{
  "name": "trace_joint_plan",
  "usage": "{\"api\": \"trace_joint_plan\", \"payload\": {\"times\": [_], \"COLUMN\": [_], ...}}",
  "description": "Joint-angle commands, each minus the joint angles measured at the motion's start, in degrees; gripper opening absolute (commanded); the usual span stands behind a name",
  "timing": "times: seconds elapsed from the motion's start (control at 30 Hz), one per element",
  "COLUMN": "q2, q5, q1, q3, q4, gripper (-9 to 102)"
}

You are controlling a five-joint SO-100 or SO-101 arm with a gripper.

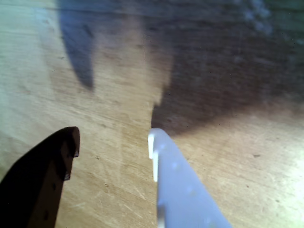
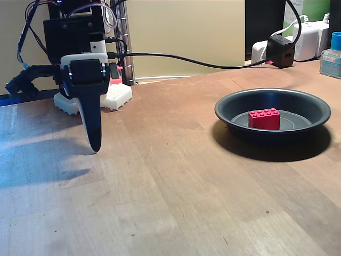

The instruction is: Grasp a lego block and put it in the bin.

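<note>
The red lego block (image 2: 264,118) lies inside the bin (image 2: 234,101), a shallow round dark grey pan at the right of the fixed view. Far to the left of it, my gripper (image 2: 95,145) points straight down, its tip just above the wooden table. In the wrist view the gripper (image 1: 114,133) is open. Its black finger (image 1: 52,166) stands on the left and its white finger (image 1: 175,180) on the right, with bare wood and nothing else between them.
The white robot base (image 2: 117,97) stands behind the gripper at the back left. A black cable runs along the back to a black adapter (image 2: 281,50), with white chargers and a blue-capped bottle (image 2: 331,56) at the back right. Open wood spans the table's middle and front.
</note>
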Motion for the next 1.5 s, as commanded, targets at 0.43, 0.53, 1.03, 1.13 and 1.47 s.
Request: {"api": "trace_joint_plan", "payload": {"times": [0.43, 0.53, 1.03, 1.13, 1.47], "q2": [9.05, 9.14, 9.23, 9.32, 9.58], "q5": [0.35, 0.35, 0.26, 0.26, 0.35], "q1": [2.9, 3.69, 3.6, 3.6, 3.69], "q3": [12.74, 12.74, 12.74, 12.74, 12.74], "q4": [0.88, 0.97, 2.99, 3.34, 3.25], "gripper": [12, 12, 0, 0, 1]}}
